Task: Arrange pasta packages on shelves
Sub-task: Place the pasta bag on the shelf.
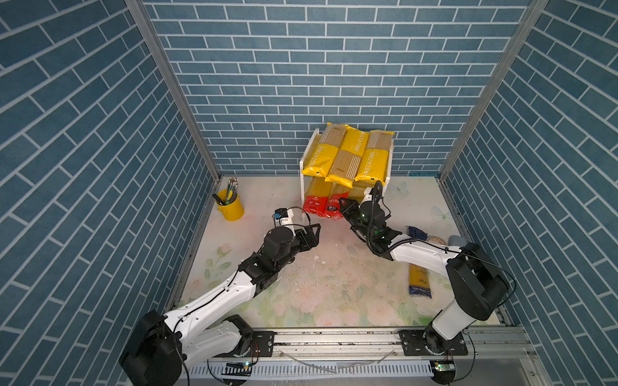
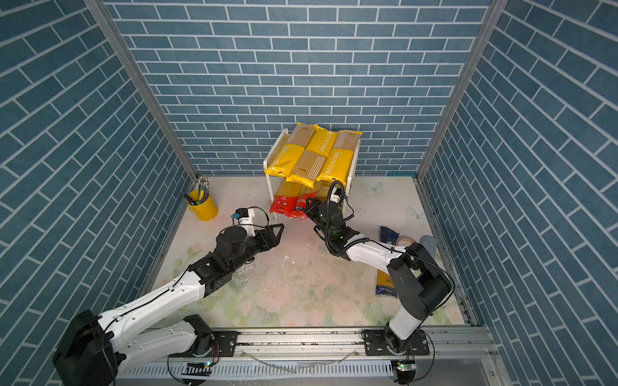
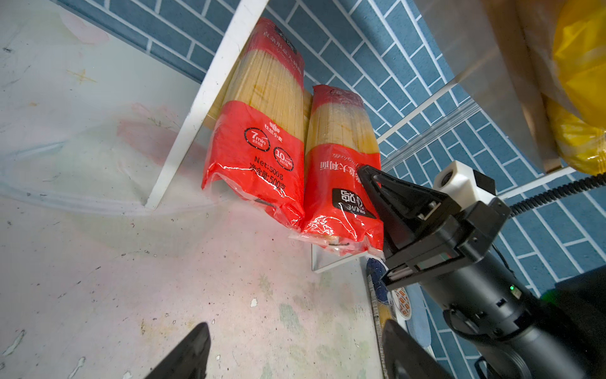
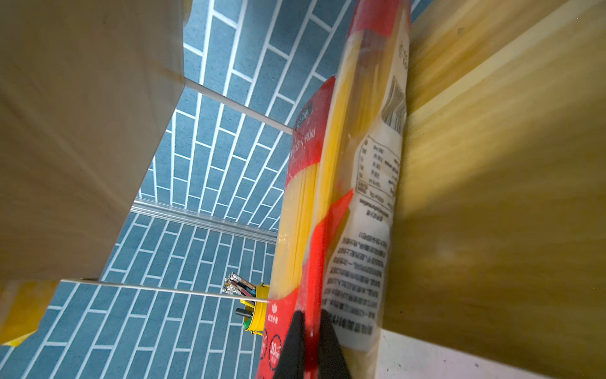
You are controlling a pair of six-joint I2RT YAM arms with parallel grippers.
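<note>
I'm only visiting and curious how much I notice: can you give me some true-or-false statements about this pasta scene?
1. Three PASTATIME bags lie on the top shelf of the rack. True.
2. The left pincer grips a bag. False: it is open and empty.
3. Two red-ended spaghetti bags sit on the lower shelf. True.
4. The blue-ended bag is shelved. False: it lies on the table.
5. The right pincer is wide open. False: it is shut, against one of those red-ended bags.

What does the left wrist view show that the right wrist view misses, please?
Only the left wrist view: the right end effector from outside, and the blue-ended clear spaghetti bag. Only the right wrist view: the yellow cylindrical pencil cup and one bag's printed back label. Both: the two red-ended clear spaghetti bags in the white-framed wooden rack.
</note>
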